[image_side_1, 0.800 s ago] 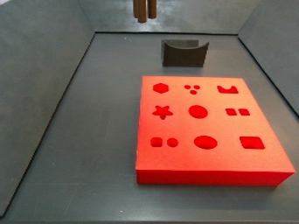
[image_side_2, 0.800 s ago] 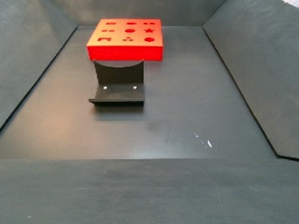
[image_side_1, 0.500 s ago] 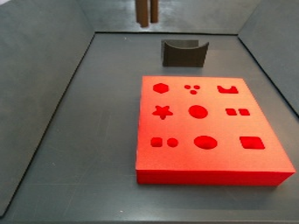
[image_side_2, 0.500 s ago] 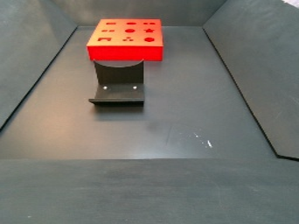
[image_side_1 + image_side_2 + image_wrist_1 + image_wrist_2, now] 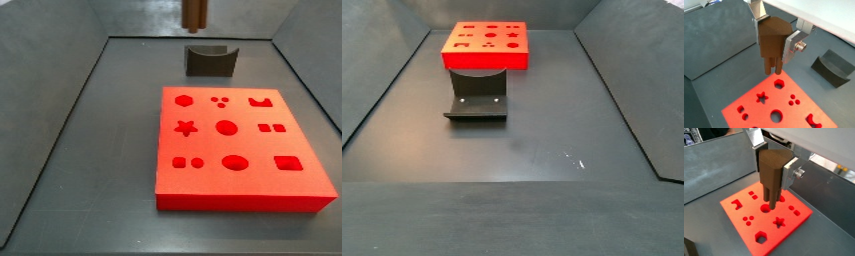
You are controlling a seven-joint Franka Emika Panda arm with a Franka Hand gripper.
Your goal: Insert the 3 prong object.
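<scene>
My gripper [image 5: 776, 36] is shut on the 3 prong object [image 5: 771, 45], a brown peg with its prongs pointing down; both show in both wrist views, gripper [image 5: 775, 161] and object [image 5: 769, 178]. It hangs well above the red board [image 5: 754, 111] with shaped holes, which also shows in the wrist view [image 5: 794, 222]. In a side view only the prong ends [image 5: 194, 12] show at the upper edge, above the board [image 5: 254, 182]. The group of three small round holes [image 5: 218, 101] lies near the board's far edge. The gripper is out of frame in both side views.
The dark grey fixture [image 5: 210, 60] stands just beyond the board's far edge; it also shows in a side view [image 5: 476, 100] and a wrist view [image 5: 834, 68]. Grey walls enclose the floor [image 5: 529, 150] on the sides.
In the side view the brown prongs at the upper edge have shifted to the right. The board and fixture have not moved.
</scene>
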